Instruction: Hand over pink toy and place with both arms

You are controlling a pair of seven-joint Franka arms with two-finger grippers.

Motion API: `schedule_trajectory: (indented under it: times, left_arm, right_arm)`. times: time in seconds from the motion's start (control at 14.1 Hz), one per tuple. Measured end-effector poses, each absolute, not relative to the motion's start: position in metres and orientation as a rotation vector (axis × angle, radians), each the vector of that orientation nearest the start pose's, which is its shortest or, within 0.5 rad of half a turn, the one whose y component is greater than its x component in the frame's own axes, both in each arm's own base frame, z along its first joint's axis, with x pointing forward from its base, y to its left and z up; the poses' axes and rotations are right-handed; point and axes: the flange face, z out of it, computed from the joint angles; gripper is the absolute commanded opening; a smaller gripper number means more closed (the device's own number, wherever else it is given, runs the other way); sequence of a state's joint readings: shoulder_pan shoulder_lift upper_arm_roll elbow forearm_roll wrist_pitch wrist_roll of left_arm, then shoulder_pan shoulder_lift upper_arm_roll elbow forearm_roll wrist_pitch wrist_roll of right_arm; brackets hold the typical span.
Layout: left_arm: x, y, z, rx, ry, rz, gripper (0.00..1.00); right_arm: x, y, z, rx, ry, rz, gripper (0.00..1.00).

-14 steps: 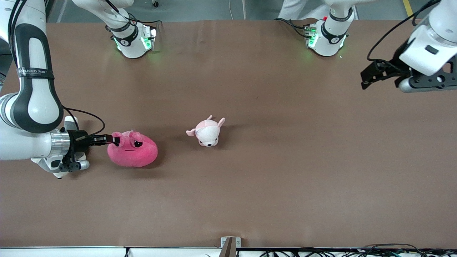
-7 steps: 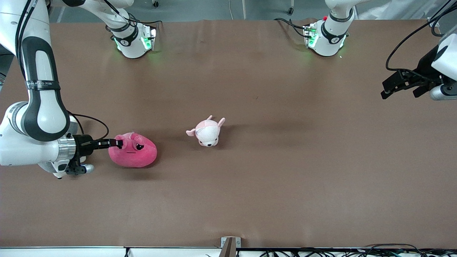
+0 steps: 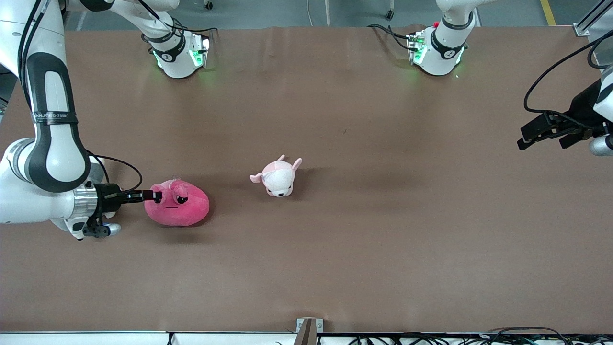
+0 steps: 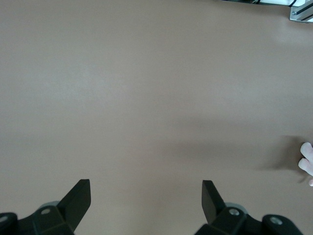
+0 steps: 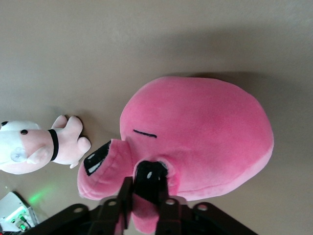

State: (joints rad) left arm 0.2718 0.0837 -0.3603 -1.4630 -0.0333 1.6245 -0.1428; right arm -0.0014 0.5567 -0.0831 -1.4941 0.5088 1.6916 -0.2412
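Note:
The pink toy [image 3: 179, 211] is a hot-pink rounded plush with dark eyes, near the right arm's end of the table. My right gripper [image 3: 155, 195] is shut on a fold of plush at its top, by the eye. The right wrist view shows the toy [image 5: 205, 132] filling the middle, with the gripper [image 5: 146, 191] pinching it. The toy is low at the table; I cannot tell whether it touches. My left gripper [image 3: 522, 137] is open and empty over bare table at the left arm's end. It also shows in the left wrist view [image 4: 145, 193].
A small pale pink-and-white animal plush [image 3: 278, 177] lies mid-table, beside the pink toy toward the left arm's end. It also shows in the right wrist view [image 5: 29, 147]. The brown table [image 3: 383, 239] is bare around both but for a grey-and-white plush mostly hidden under my right arm. Arm bases stand along the edge farthest from the camera.
My left gripper has moved outward toward the left arm's end of the table. The pink toy has shifted and turned slightly in my right gripper's hold.

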Motion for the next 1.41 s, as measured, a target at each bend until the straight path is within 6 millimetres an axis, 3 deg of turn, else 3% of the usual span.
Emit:
schedule_trajectory:
  times: [0.14, 0.35, 0.64, 0.85, 1.06, 1.41]
  left_arm:
    - [0.583, -0.048, 0.637, -3.21, -0.085, -0.125, 1.0]
    - [0.583, -0.048, 0.64, -3.21, -0.084, -0.132, 1.0]
    - [0.584, -0.021, 0.64, -3.205, -0.148, -0.136, 1.0]
    - [0.585, -0.01, 0.64, -3.203, -0.178, -0.136, 1.0]
    - [0.585, -0.01, 0.64, -3.203, -0.178, -0.136, 1.0]
    - [0.585, -0.008, 0.64, -3.201, -0.184, -0.133, 1.0]
  right_arm:
    - [0.677, -0.011, 0.353, -2.671, -0.023, 0.311, 1.0]
    - [0.678, -0.034, 0.417, -2.806, -0.075, 0.213, 1.0]
    - [0.643, -0.041, 0.519, -2.897, 0.019, 0.175, 1.0]
    - [0.614, -0.049, 0.579, -2.967, 0.104, 0.113, 1.0]
    - [0.6, -0.059, 0.609, -3.054, 0.113, 0.05, 1.0]
    - [0.599, -0.058, 0.626, -3.083, 0.105, 0.002, 1.0]
